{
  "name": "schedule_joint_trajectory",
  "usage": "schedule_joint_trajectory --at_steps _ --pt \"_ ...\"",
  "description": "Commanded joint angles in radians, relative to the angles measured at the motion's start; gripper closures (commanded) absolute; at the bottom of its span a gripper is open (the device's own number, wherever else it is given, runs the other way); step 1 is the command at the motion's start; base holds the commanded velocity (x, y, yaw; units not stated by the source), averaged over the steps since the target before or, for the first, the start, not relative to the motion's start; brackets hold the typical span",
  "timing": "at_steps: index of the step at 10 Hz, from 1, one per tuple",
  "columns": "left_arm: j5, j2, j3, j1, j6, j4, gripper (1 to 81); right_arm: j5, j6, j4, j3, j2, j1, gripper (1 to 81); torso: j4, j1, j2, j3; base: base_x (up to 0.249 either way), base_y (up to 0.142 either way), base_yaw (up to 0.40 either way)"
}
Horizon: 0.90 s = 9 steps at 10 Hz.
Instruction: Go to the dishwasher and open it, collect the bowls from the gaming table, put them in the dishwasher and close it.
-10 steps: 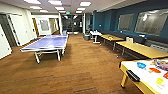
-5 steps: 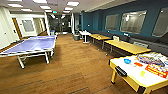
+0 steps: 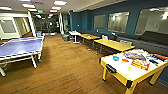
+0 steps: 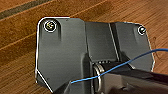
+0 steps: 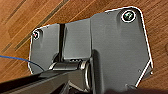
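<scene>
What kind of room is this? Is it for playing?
Probably a games or break room in an office building. There is a blue table-tennis table, a yellow-edged gaming table with a white top carrying bright bowls and other items, and a row of wooden-topped tables along the dark blue wall.

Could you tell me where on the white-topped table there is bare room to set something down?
On the table, the near strip between the blue bowl and the front edge looks bare. The far half is crowded with the game boxes; the orange bowl sits beside the blue one.
</scene>
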State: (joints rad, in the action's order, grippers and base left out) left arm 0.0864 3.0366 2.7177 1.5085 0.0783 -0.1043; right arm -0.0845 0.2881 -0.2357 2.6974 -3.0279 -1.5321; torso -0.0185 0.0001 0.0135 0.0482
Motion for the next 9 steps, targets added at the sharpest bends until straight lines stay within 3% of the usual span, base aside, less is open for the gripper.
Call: schedule_joint_trajectory --at_steps 1,9 --pt "-0.053 0.002 -0.002 -0.047 0.003 0.005 1.0 0.046 -0.001 0.004 -0.004 -0.004 0.045 1.0 0.0 0.0 0.0 0.0 0.0 0.0 -0.31" --pt "-0.051 0.001 -0.002 -0.047 0.003 0.005 1.0 0.046 -0.001 0.004 -0.004 -0.004 0.046 1.0 0.0 0.0 0.0 0.0 0.0 0.0 -0.309"
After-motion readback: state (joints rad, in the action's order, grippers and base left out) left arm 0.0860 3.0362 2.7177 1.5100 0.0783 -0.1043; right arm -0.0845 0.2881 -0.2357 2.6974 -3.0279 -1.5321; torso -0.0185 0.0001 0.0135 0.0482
